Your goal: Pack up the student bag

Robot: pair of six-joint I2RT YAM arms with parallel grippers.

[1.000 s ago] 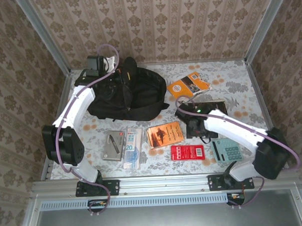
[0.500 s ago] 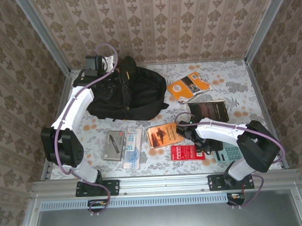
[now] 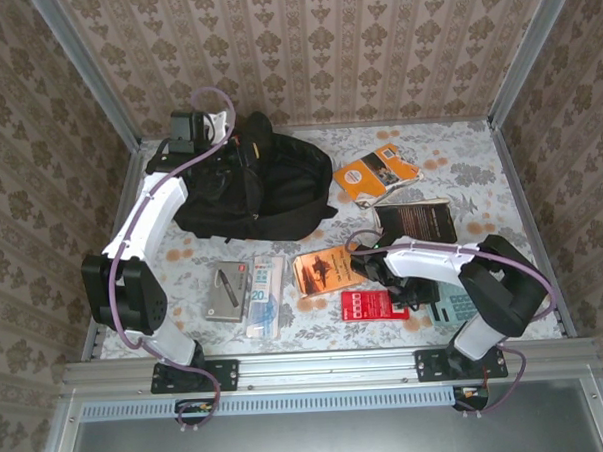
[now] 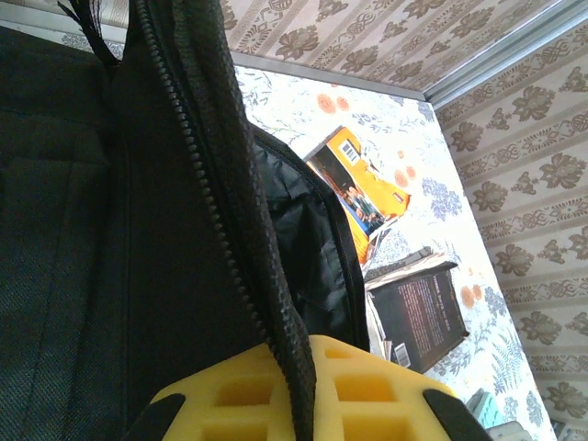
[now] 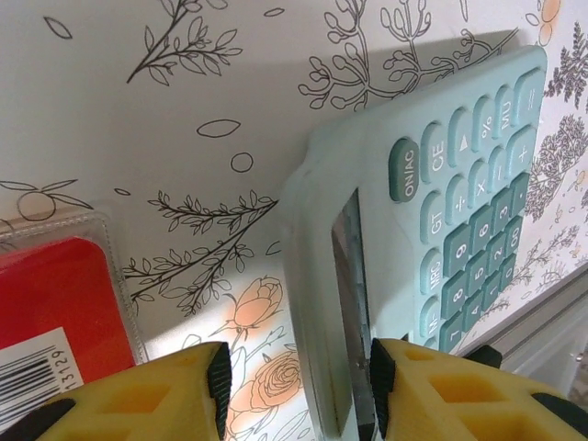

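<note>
The student bag [image 3: 280, 192], black and soft, lies at the back left of the table. My left gripper [image 3: 229, 161] is at the bag's top and is shut on its zipper edge [image 4: 276, 303], which runs between the yellow fingers [image 4: 386, 390]. The bag's dark inside [image 4: 303, 230] shows beside it. My right gripper [image 3: 413, 296] is low over the table at the front right. It stands open astride the top edge of a teal calculator [image 5: 459, 211]; the right pad is at the screen and the left pad is still clear of the edge.
A red packet [image 3: 375, 305] lies just left of the calculator [image 3: 457, 304]. An orange-brown book [image 3: 326, 269], a dark book [image 3: 416, 221] and an orange book [image 3: 376, 170] lie mid-table and right. Two packets [image 3: 246, 286] lie front left. A metal rail borders the near edge.
My right gripper has come from over the dark book down toward the front edge onto the calculator, and its jaws have narrowed. The left arm has not moved.
</note>
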